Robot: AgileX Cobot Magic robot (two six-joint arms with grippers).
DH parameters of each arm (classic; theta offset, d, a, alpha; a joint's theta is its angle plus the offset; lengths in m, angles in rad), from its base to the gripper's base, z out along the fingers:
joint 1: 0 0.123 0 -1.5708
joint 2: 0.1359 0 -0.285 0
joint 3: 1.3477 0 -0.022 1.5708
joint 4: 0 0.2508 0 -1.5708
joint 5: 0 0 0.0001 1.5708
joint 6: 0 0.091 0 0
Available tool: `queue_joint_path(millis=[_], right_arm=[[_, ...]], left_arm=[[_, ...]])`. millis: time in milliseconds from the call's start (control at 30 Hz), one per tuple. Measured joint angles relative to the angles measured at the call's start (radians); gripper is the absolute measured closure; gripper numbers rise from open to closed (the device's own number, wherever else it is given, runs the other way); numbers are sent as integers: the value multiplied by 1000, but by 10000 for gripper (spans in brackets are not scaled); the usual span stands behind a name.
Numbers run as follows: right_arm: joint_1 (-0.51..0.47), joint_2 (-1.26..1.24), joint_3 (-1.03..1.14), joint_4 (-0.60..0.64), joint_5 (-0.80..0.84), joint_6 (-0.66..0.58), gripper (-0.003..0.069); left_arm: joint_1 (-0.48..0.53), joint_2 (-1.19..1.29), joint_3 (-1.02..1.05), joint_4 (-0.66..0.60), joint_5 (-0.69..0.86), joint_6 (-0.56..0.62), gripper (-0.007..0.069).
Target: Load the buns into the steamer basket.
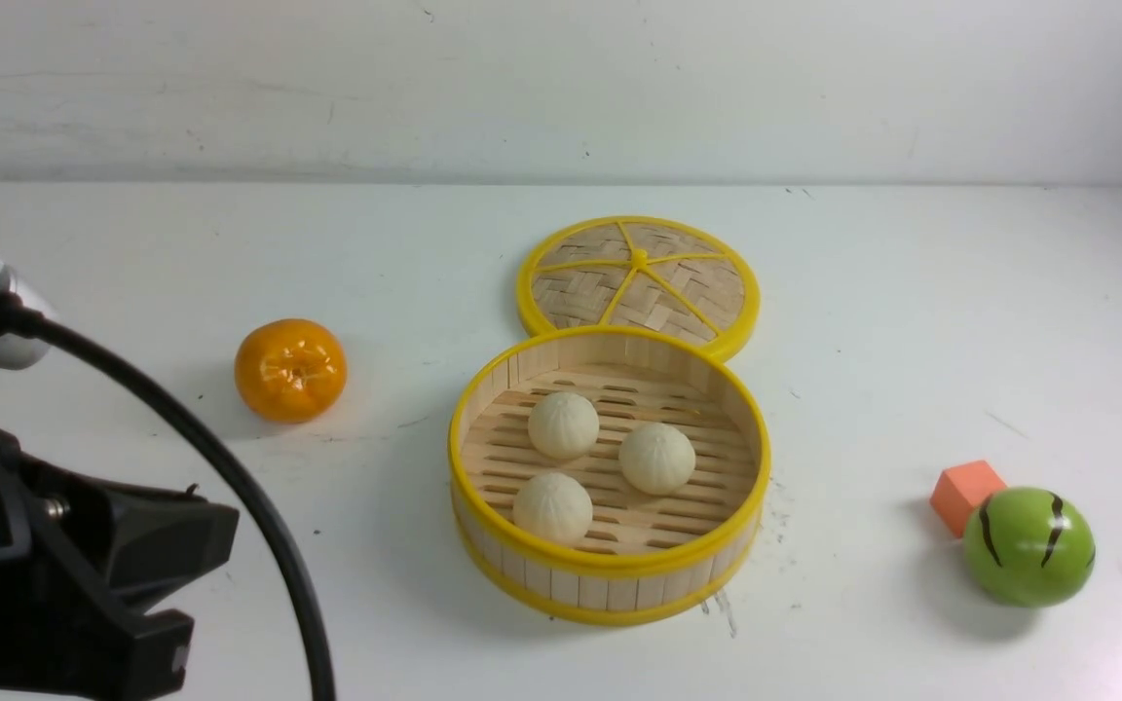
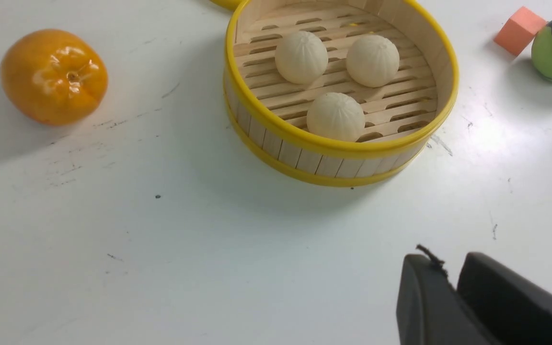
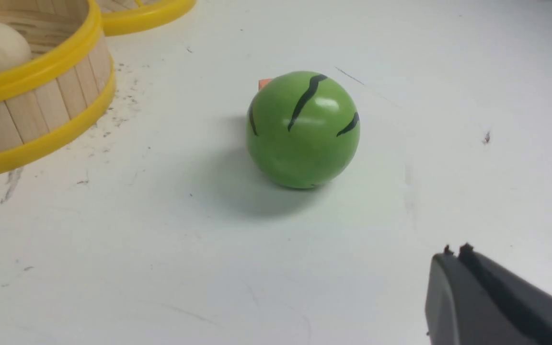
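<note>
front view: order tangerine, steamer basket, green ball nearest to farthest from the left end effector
1. tangerine, on the left
2. steamer basket, in the middle, holding three buns
3. green ball, far right

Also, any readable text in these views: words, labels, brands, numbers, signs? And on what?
None that can be read.
The steamer basket, buns, woven lid, orange, green ball and orange-red block show no lettering.
Dark stripes on the ball and scuffs on the table are marks, not text.
</note>
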Motion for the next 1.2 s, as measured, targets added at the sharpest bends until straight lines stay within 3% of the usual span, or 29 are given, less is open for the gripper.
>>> queue_joint_path(millis=[333, 467, 600, 700, 1000, 1200], right_arm=[[0, 0, 0, 0, 0, 0, 658], [0, 0, 0, 0, 0, 0, 654], [0, 0, 0, 0, 0, 0, 651], [0, 0, 0, 0, 0, 0, 648], [0, 0, 0, 0, 0, 0, 645], [0, 0, 0, 0, 0, 0, 638]], left_arm=[[0, -20, 13, 51, -64, 0, 516], [28, -100, 138, 78, -291, 23, 524], [133, -234, 350, 82, -562, 23, 595], [243, -354, 510, 65, -682, 23, 638], [462, -603, 747, 3, -679, 23, 638], [592, -730, 809, 1, -542, 23, 638]])
